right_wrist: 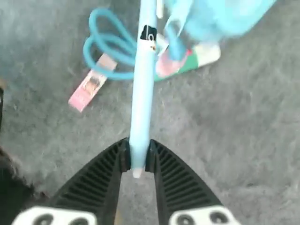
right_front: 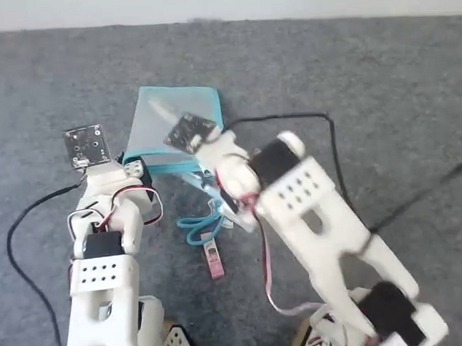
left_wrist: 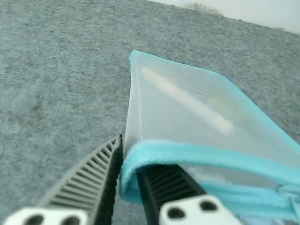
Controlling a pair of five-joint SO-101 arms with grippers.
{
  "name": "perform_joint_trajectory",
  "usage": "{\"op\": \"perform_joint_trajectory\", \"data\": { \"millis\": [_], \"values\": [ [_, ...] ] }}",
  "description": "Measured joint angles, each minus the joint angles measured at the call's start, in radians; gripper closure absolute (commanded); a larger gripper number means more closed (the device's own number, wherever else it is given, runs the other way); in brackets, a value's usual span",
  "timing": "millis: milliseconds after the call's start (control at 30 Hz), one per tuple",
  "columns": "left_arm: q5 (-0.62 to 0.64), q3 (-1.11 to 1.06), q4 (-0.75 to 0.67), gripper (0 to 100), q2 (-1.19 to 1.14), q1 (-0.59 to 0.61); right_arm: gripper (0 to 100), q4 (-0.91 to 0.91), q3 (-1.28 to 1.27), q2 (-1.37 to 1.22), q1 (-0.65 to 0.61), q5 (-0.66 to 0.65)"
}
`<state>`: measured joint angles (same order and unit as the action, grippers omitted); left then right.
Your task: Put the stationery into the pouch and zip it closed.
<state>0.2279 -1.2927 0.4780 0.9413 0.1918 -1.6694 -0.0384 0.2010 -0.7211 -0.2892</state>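
A see-through pouch with teal edging lies at the middle of the grey carpet. Inside it rests a white pen. My left gripper is shut on the pouch's teal zip edge at its near left corner, also seen from above. My right gripper is shut on the end of a light blue pen, whose tip points toward the pouch's mouth. From above, the right gripper hangs just in front of the pouch.
A teal cord loop and a pink stationery piece lie on the carpet in front of the pouch. A green, red and white item lies by the pouch's mouth. Black cables run across the right side.
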Motion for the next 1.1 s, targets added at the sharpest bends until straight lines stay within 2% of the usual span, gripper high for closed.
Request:
{"op": "perform_joint_trajectory", "data": {
  "millis": [167, 500, 833, 1100],
  "values": [
    [0.0, 0.0, 0.0, 99, 0.0, 0.0, 99.1, -0.086, 0.14, -0.023, 0.037, -0.02],
    [0.0, 0.0, 0.0, 99, 0.0, 0.0, 99.1, -0.087, 0.008, 0.091, 0.114, -0.161],
    [0.0, 0.0, 0.0, 99, 0.0, 0.0, 99.1, -0.087, -0.089, 0.514, 0.117, -0.138],
    [0.0, 0.0, 0.0, 99, 0.0, 0.0, 99.1, -0.087, -0.089, 0.592, 0.117, -0.098]
  ]
}}
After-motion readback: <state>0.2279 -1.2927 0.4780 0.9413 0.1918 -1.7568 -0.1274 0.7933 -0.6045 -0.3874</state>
